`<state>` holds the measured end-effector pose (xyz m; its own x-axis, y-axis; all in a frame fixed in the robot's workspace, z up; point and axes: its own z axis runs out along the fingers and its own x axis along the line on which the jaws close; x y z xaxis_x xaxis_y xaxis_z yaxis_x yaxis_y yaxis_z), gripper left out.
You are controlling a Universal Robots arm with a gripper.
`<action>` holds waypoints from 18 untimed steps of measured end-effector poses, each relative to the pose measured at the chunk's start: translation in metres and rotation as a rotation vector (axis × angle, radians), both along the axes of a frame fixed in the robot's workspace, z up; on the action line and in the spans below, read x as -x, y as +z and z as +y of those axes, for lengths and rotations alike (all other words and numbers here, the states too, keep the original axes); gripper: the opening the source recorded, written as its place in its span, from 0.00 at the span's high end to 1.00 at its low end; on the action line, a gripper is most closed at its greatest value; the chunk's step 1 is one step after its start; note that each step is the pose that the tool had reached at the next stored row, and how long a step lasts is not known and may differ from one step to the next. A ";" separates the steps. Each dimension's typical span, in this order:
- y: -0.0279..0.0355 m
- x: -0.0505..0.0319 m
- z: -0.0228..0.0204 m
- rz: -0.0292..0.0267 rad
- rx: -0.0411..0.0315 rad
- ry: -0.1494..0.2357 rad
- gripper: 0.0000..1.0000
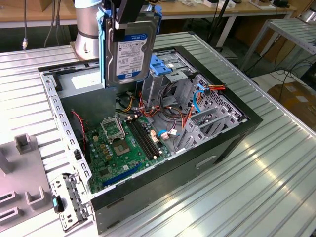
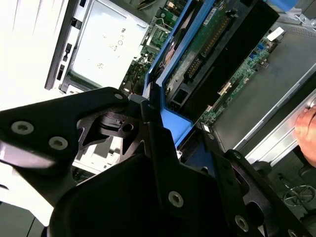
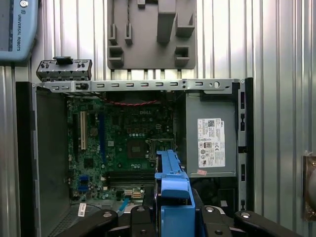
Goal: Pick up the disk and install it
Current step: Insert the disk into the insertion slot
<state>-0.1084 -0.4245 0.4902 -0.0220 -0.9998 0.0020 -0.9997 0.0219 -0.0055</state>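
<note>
Holding disk [image 1: 129, 52] upright over case [image 1: 249, 120], cables [image 1: 172, 109] nearby

My arm [image 1: 88, 29] is a smooth round tube of pale silver-grey metal. My gripper [image 1: 129, 20] is matt black all over, built of flat angular plates and link bars. In the second wrist view its link bars [image 2: 64, 123] carry round silver screw heads [image 2: 22, 128] set in shallow recesses, and a dark pivot pin [image 2: 127, 127] sits in a hollow. In the first wrist view more bright screws [image 3: 211, 209] dot my black housing [image 3: 256, 224].
</note>
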 end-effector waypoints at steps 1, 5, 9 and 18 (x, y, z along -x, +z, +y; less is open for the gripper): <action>-0.0001 0.0000 -0.0005 -0.0001 -0.0001 0.000 0.63; -0.0001 0.0000 -0.0024 -0.0001 -0.0001 0.000 0.63; 0.0000 0.0000 -0.0043 0.0000 0.0000 0.000 0.63; -0.0001 0.0000 -0.0083 -0.0001 -0.0001 0.000 0.63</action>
<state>-0.1085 -0.4328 0.4901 -0.0220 -0.9998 0.0019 -0.9997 0.0220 -0.0056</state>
